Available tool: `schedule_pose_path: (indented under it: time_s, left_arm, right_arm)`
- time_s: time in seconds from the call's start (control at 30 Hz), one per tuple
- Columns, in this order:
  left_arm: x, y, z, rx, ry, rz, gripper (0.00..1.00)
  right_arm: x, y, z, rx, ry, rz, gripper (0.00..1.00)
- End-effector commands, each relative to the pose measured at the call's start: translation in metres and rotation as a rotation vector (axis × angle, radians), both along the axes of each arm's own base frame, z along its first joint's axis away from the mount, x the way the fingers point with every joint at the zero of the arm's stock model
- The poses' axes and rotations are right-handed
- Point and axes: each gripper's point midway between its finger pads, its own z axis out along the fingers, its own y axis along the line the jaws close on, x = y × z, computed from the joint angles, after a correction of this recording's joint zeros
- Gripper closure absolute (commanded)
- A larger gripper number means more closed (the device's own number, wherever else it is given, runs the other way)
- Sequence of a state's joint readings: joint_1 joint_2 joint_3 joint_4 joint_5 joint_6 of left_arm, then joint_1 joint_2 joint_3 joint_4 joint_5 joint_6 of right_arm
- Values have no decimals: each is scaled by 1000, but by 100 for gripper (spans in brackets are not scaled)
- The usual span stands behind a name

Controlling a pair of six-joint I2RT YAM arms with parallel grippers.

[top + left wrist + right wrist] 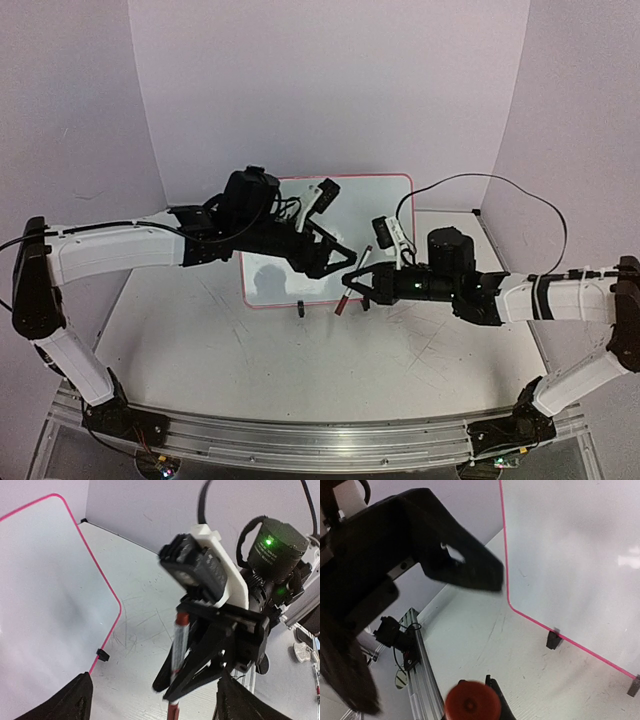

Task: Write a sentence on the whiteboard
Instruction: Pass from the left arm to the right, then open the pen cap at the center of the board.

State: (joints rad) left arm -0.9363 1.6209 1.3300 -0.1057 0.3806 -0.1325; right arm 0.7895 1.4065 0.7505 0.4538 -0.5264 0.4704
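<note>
The whiteboard is standing propped on its black clip feet at the rear middle of the table. Its white face is turning toward the arms, and its pink rim is running along every visible edge.

The right claw is reaching in from the right and is clenching a marker, a white-barrelled pen showing red at both ends. The marker is hanging steeply. In the top view its upper end is overlapping the lower right area of the whiteboard, and its lower end is pointing at the table just in front of the board's bottom edge. Whether either end is touching the board or the table cannot be told. In the right wrist view the marker's round red end is showing end-on at the bottom of the frame.

The left claw is reaching in from the left, across the front of the whiteboard, and is sitting just beside the marker, facing the right claw. It is released. In the left wrist view its two fingers are appearing at the bottom corners, well apart, with the marker and the right claw lying between them farther out.
</note>
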Motion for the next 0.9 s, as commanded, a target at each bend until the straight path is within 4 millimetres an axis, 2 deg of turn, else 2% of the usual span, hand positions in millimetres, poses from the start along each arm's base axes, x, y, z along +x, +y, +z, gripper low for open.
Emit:
schedule_pose_path:
  time_s: [0.0,0.1,0.23,0.33,0.4,0.47,0.6,0.87]
  left_arm:
    - [-3,35,66,-200,-30,35,9]
    - [-23,32,68,-293,39,-60,11]
    - [-31,22,63,-343,100,-132,13]
    - [-36,17,70,-376,94,-184,17]
    - [-39,11,72,-381,103,-228,24]
    - [-38,8,70,-377,112,-239,29]
    - [-39,3,62,-364,132,-260,35]
    - [-31,2,64,-367,101,-223,77]
  right_arm:
    - [17,-26,64,148,-73,-176,100]
    - [14,-30,97,247,-59,-189,100]
    - [5,-23,132,347,-72,-120,100]
    - [4,-16,139,367,-63,-85,100]
    - [4,-13,143,389,-60,-75,100]
    - [3,-14,149,414,-64,-77,100]
    - [2,-13,154,439,-63,-73,100]
    - [-4,-4,151,410,-60,-15,100]
